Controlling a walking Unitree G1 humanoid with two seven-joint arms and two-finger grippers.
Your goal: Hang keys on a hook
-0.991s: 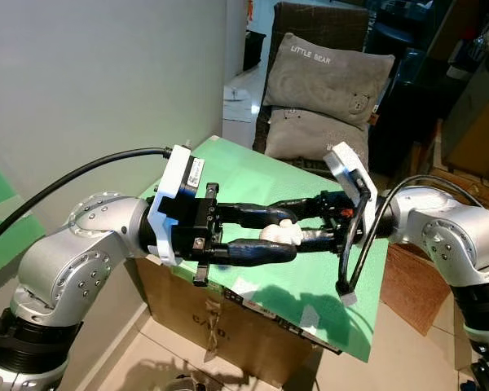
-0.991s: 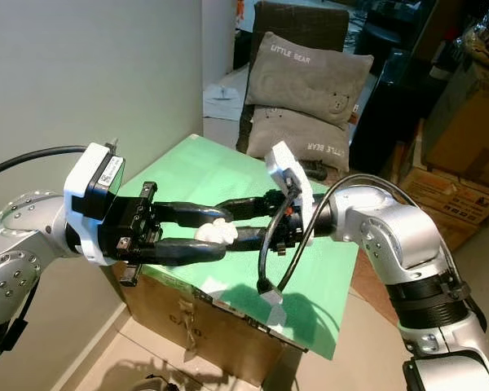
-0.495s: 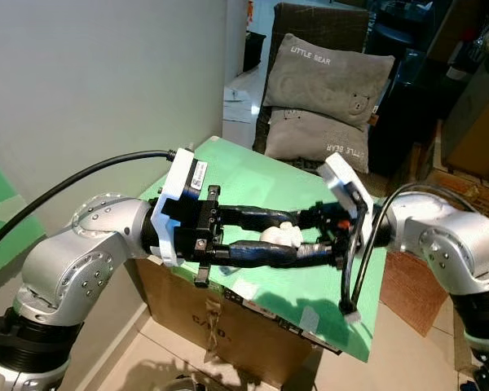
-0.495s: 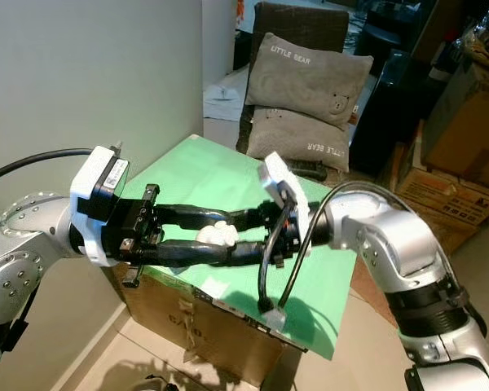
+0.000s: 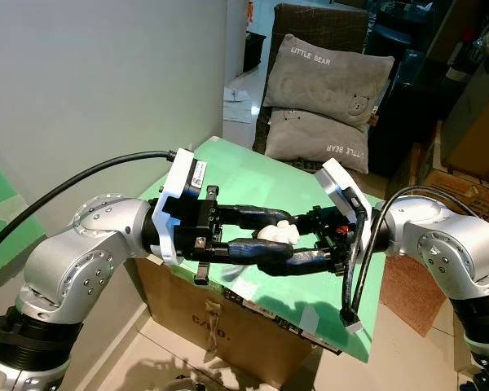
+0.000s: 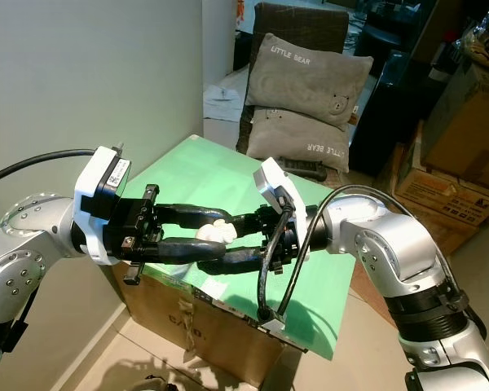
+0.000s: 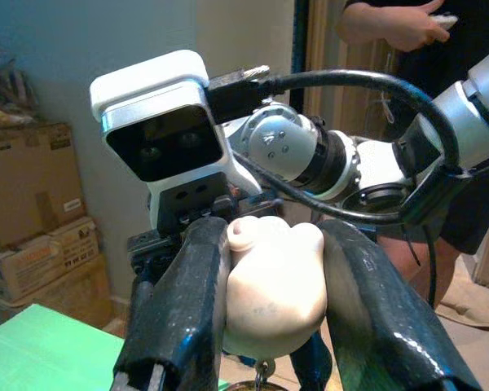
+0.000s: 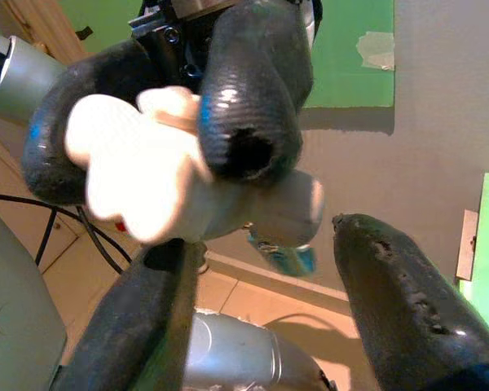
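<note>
Your left claw [image 5: 269,235] is squeezed shut on a soft white charm [image 5: 279,231], which seems to be part of the keys. It holds the charm in the air high above the green desk [image 5: 253,175]. In the left wrist view you can see the charm [image 7: 269,285] pinched between the two black fingers [image 7: 183,301], with a small metal ring [image 7: 261,376] hanging under it. The keys themselves are cut off there, so you cannot see them well.

Your right claw [image 5: 289,248] points straight at the left claw, over the same desk. Its fingers are spread wide, and they sit around the left claw's tip and the charm. In the right wrist view one finger [image 8: 407,309] is clear of the charm [image 8: 147,187], so it is not holding anything yet.

The charm is right between both claws. It looks like a hand-over: the right claw needs to close on the charm.

You cannot see any hook from here. Something small and blue [image 8: 285,254] hangs under the charm, but it is too blurry to tell what it is.
</note>
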